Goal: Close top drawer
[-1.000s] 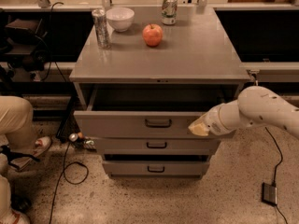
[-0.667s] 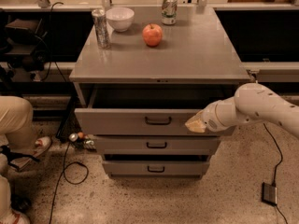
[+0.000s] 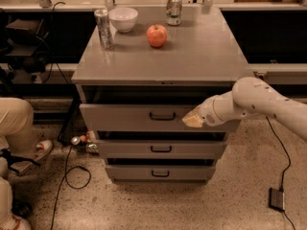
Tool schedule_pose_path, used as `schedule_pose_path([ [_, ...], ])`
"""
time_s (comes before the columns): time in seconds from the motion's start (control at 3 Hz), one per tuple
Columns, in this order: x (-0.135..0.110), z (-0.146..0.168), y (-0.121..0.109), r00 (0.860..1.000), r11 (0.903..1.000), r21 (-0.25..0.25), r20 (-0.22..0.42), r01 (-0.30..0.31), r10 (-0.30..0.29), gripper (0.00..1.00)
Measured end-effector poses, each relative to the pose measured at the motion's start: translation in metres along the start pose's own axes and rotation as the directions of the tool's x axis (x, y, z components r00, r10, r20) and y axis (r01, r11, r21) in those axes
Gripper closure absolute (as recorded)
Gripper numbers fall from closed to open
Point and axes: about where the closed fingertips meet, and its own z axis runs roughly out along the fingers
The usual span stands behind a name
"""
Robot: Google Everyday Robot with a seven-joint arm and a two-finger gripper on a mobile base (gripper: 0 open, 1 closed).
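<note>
The top drawer is a wide grey metal drawer with a small dark loop handle at its centre. It stands pulled out a little from the grey cabinet, with a dark gap showing above its front panel. My gripper is at the end of a white arm reaching in from the right. It rests against the right part of the drawer's front panel, to the right of the handle.
On the cabinet top stand a silver can, a white bowl, a red apple and a second can. Two more grey drawers sit below. A person's legs are at the left, with cables on the floor.
My gripper has moved left along the top drawer's front panel. The drawer has slid in, and the dark gap above it is narrower.
</note>
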Motion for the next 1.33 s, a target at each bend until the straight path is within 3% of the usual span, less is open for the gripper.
schedule_pose_path([
  [0.67, 0.006, -0.005, 0.003, 1.0, 0.9995, 0.021, -0.012, -0.023, 0.023, 1.0],
  [1.33, 0.021, 0.0, -0.03, 0.998, 0.9928, 0.111, -0.03, -0.045, 0.048, 1.0],
])
